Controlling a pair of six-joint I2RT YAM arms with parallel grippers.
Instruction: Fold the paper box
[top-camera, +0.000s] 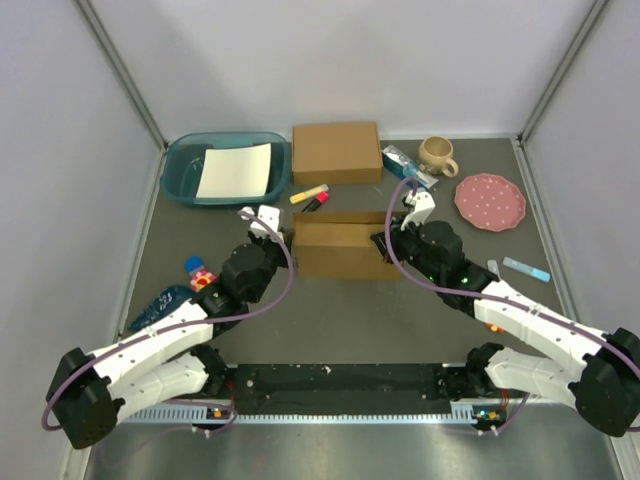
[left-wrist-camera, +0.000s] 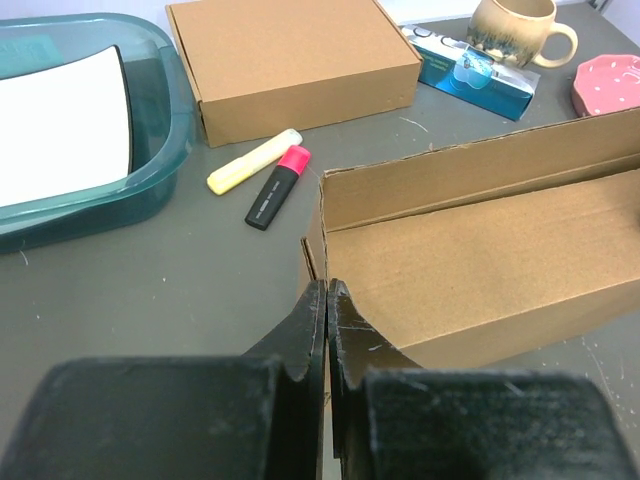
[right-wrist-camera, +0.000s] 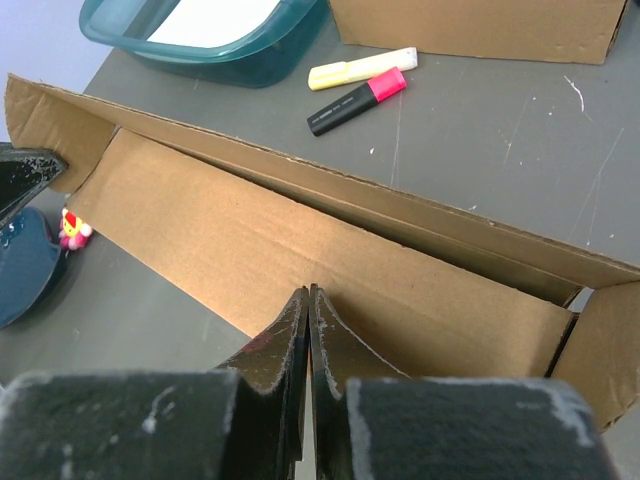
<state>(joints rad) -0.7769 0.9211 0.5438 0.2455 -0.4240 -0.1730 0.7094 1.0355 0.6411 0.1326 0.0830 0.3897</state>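
The paper box (top-camera: 340, 250) is plain brown cardboard, held half-formed above the middle of the table with its long walls raised and its top open. It also shows in the left wrist view (left-wrist-camera: 480, 270) and the right wrist view (right-wrist-camera: 300, 230). My left gripper (top-camera: 285, 240) is shut, its tips (left-wrist-camera: 327, 290) closed on the box's left end corner. My right gripper (top-camera: 383, 243) is shut, its tips (right-wrist-camera: 310, 292) resting on the box's long front panel near the right end. The box's left end wall is between my left fingers; I see no cardboard between my right fingers.
A smaller closed brown box (top-camera: 336, 152) sits behind. A teal tub (top-camera: 180, 170) holding a white sheet is back left. Yellow (top-camera: 308, 193) and pink-black (top-camera: 318, 202) highlighters lie between. A mug (top-camera: 437, 154), blue packet (top-camera: 408, 165), pink plate (top-camera: 490, 201) and toy figure (top-camera: 200, 272) surround.
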